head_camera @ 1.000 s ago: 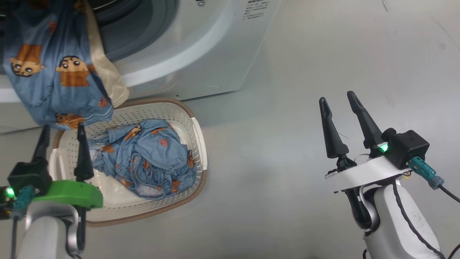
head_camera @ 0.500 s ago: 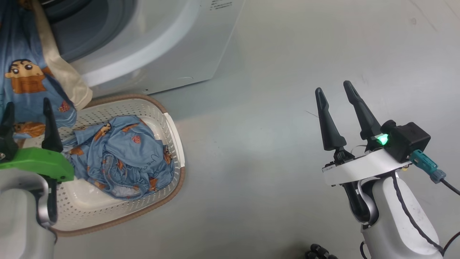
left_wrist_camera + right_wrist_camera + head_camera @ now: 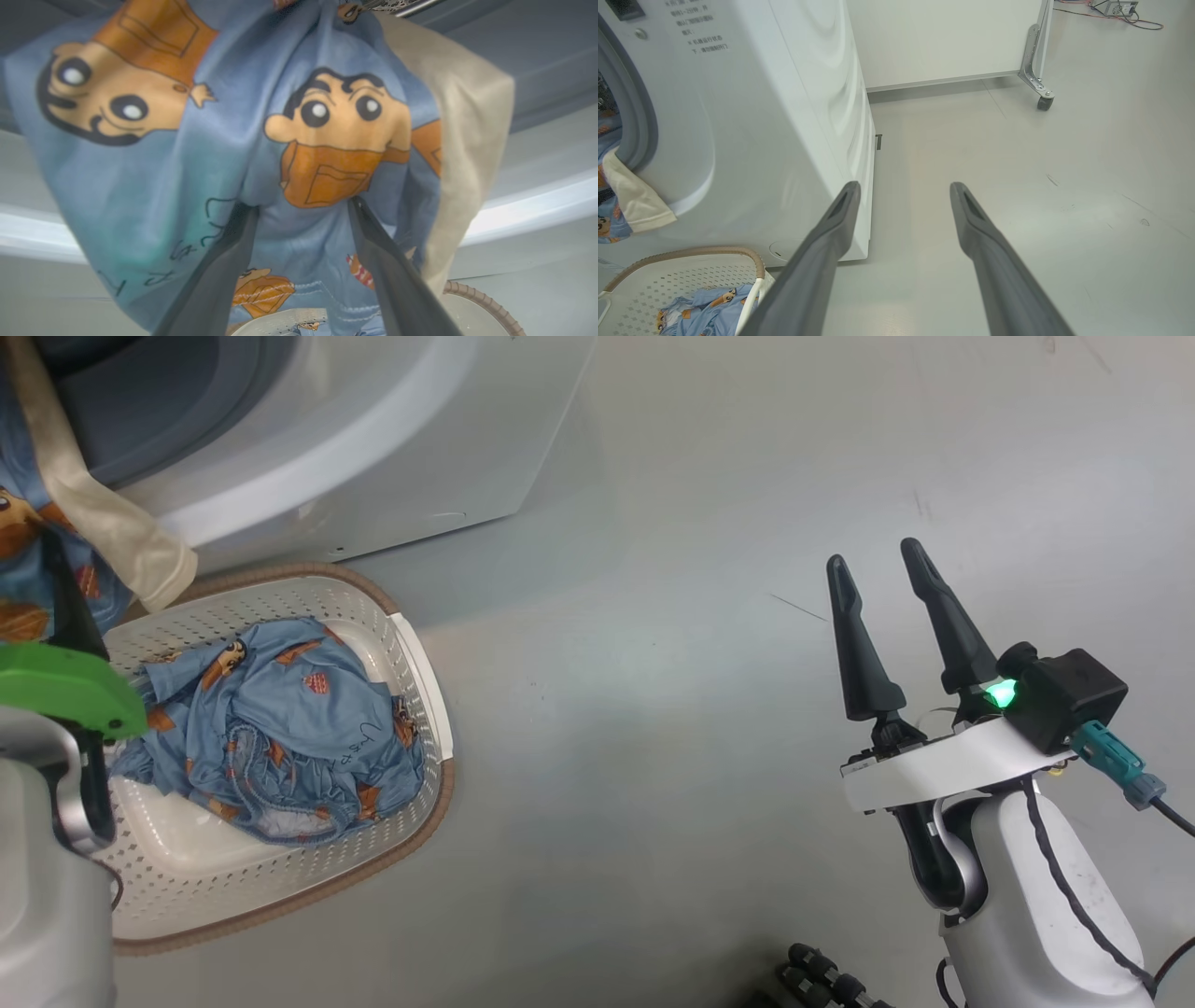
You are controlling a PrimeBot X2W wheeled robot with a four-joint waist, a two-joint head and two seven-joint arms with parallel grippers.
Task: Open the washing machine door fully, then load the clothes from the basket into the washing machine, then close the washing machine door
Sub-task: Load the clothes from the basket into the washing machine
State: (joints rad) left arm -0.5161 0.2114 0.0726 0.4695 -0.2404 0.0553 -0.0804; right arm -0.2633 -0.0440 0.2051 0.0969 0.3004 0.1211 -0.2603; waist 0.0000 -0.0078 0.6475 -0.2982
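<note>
Washing machine (image 3: 392,457): smooth white shell, upper left of head view, grey gasket (image 3: 640,116) ringing the open mouth. Hanging garment (image 3: 303,140): soft blue cartoon-print cloth with a beige band, draping out of the mouth. Left pincer (image 3: 301,204) spread wide right in front of that cloth, contact unclear. Basket (image 3: 415,653): cream perforated plastic with brown woven rim, lower left on the floor (image 3: 635,709), holding crumpled blue clothes (image 3: 280,728). Right pincer (image 3: 872,554) wide, empty, over matte grey floor, right side.
</note>
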